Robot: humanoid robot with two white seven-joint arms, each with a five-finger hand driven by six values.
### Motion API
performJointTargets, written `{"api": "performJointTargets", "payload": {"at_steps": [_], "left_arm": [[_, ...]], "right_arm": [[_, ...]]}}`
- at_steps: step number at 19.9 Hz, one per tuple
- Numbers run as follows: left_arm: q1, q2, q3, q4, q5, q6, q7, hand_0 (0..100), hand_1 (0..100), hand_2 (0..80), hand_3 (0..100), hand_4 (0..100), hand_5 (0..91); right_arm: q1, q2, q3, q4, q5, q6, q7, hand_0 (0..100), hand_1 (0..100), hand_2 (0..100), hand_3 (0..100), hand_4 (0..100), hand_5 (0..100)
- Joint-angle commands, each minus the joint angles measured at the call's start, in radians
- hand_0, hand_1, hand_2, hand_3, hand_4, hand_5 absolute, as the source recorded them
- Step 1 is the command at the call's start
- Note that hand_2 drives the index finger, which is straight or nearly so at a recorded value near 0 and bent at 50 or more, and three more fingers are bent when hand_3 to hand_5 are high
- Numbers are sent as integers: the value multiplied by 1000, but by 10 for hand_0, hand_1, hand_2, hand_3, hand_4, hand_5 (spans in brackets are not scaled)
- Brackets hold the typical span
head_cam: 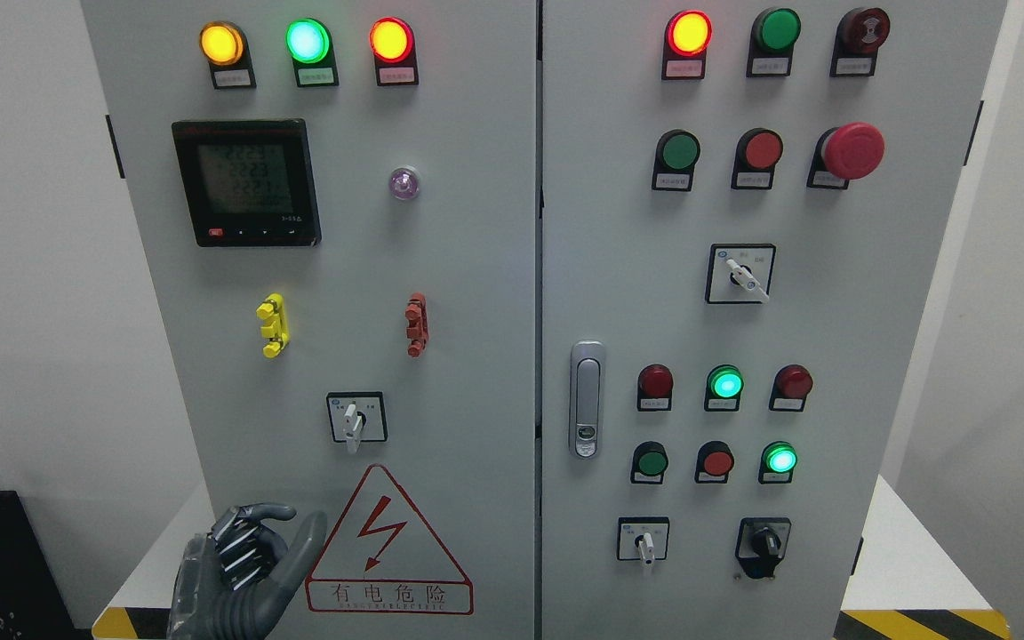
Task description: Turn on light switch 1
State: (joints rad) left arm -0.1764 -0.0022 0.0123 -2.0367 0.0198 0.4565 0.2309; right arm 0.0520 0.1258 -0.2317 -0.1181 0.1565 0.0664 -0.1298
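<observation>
A grey electrical cabinet fills the head view, with a left door [468,267] and a right door [619,222]. On the left door a white rotary selector switch [353,421] sits in a black-framed plate, its lever pointing down. My left hand [268,549] is raised at the lower left, below and left of that switch and beside the red warning triangle [386,542]. Its fingers are curled toward the palm with the thumb sticking up, and it holds nothing and touches nothing. The right arm does not show.
The left door also carries three lit lamps [308,41], a meter display [246,182], and yellow [272,324] and red [417,324] terminals. The right door holds push buttons, a red emergency button [852,150], selector switches [740,275] [645,540] [763,544] and a door handle [586,400].
</observation>
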Motion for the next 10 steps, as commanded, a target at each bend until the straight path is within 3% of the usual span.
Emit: {"api": "performJointTargets", "payload": {"at_steps": [1, 10], "left_arm": [[-44, -36, -22, 21, -3, 10, 8, 25, 695, 519, 892, 912, 798], [-95, -45, -37, 56, -11, 13, 16, 49, 690, 525, 895, 916, 800]], "right_arm": [[0, 0, 0, 0, 0, 0, -1, 308, 0, 0, 0, 0, 0], [0, 0, 0, 0, 0, 0, -1, 308, 0, 0, 0, 0, 0]]}}
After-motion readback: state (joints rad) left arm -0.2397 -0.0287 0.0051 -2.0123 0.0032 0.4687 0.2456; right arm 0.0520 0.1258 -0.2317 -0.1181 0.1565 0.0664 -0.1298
